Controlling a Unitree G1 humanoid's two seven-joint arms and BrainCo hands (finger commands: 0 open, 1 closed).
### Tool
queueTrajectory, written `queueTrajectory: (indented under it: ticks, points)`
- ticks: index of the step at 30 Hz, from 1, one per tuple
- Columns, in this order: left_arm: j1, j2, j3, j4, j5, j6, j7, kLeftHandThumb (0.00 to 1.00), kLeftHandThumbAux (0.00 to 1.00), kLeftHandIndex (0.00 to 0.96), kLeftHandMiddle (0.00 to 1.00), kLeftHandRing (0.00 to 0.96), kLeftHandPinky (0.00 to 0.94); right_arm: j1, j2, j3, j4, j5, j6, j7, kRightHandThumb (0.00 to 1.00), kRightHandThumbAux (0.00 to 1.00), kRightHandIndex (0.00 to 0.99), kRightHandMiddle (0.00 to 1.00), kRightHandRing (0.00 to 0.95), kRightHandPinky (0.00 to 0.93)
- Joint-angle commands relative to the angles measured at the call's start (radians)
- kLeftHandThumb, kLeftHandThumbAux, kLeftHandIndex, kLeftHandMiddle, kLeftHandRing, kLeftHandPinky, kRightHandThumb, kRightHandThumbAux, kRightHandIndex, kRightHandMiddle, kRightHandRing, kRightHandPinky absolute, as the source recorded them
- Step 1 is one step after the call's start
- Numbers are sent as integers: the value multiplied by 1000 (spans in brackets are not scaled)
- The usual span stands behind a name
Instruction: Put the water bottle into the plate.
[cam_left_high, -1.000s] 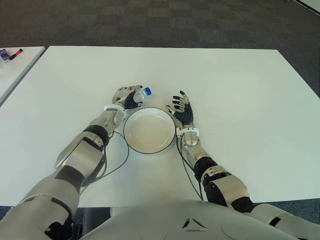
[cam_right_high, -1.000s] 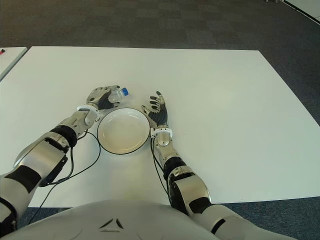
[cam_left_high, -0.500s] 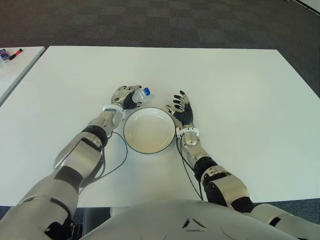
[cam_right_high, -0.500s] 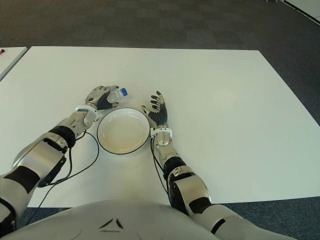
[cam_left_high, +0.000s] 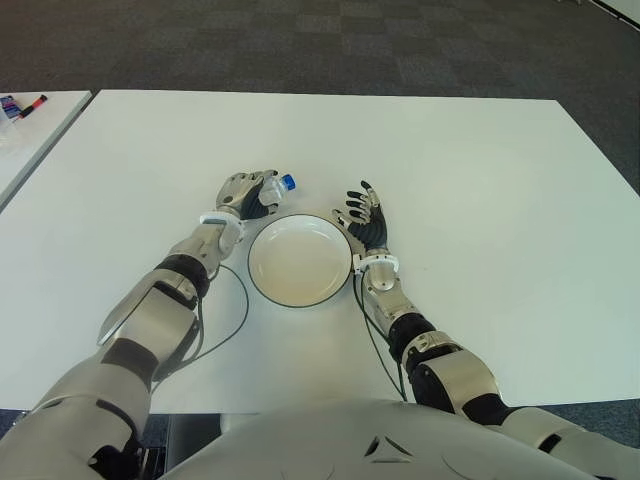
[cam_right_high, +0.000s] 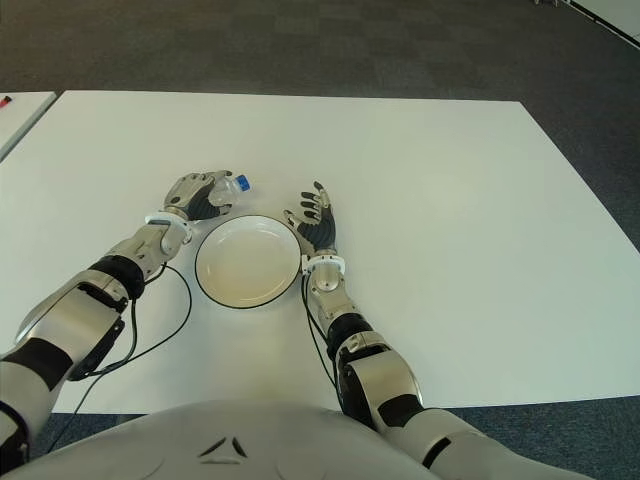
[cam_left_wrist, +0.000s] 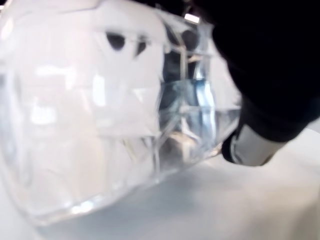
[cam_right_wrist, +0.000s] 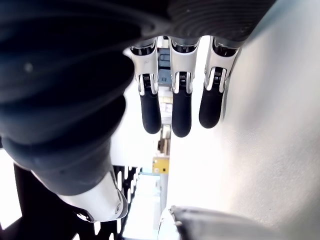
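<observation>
The surface (cam_left_high: 480, 180) is white and carries one plate (cam_left_high: 299, 259), empty, directly in front of the robot. The left robot hand (cam_left_high: 247, 194) is just beyond the plate's far-left rim, fingers wrapped around the bottle (cam_left_high: 272, 188). The bottle lies tilted in the grasp, with its blue cap (cam_left_high: 287, 182) pointing away from the palm and toward the robot's right. The right robot hand (cam_left_high: 366, 216) shows beside the plate's right rim, fingers spread and holding nothing.

Step in hand, as judged: carry the bottle over the plate and set it down.
- Lift enough for the bottle to clear the near rim before moving inward.
- Centre the bottle over the plate's well; the cap end overhangs the hand and may catch the rim.
- A bottle laid on its side can roll; lower until it touches before opening the fingers.
- Leave the right robot hand where it is, clear of the path.

View differences: the eye views give the layout of bottle, plate and both hands. The left wrist view shows the clear ribbed bottle wall (cam_left_wrist: 100, 110) filling much of the picture, pressed against the palm, confirming the grasp. The right wrist view shows three extended fingers (cam_right_wrist: 181, 102) with no object between them.
</observation>
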Motion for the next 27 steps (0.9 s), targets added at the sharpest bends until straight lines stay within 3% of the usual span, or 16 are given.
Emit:
queueTrajectory:
  ticks: [1, 5, 7, 10, 11, 13, 18, 27]
  points:
    - [41, 43, 52, -113, -31, -17, 25, 954, 647, 404, 517, 493, 212, 23, 142, -15, 48, 21, 28, 7, 312, 862, 91, 288, 292, 300]
    - [78, 57, 85, -197, -41, -12, 19, 954, 647, 403, 518, 496, 270, 22, 141, -18, 55, 21, 17, 9, 345, 850, 97, 291, 294, 300]
    - [120, 70, 118, -305, -54, -1, 13, 954, 647, 402, 520, 500, 327, 22, 141, -22, 64, 23, 6, 13, 363, 842, 102, 291, 295, 301]
    - [164, 81, 150, -418, -63, 20, -5, 955, 646, 403, 524, 503, 333, 22, 142, -26, 74, 25, -5, 16, 397, 819, 110, 295, 299, 310]
    - [179, 85, 161, -456, -65, 29, -13, 955, 646, 403, 523, 504, 363, 20, 142, -27, 78, 26, -8, 18, 401, 817, 110, 295, 299, 310]
    - [205, 91, 179, -519, -69, 45, -28, 954, 647, 399, 520, 508, 518, 18, 142, -29, 84, 27, -12, 21, 411, 809, 110, 294, 298, 309]
    - [252, 95, 215, -624, -71, 73, -50, 952, 649, 391, 513, 515, 707, 10, 142, -39, 101, 31, -19, 32, 421, 798, 108, 292, 299, 313]
    - [316, 84, 268, -789, -57, 105, -50, 950, 651, 386, 510, 523, 797, 8, 142, -45, 115, 25, -40, 32, 419, 793, 105, 288, 297, 310]
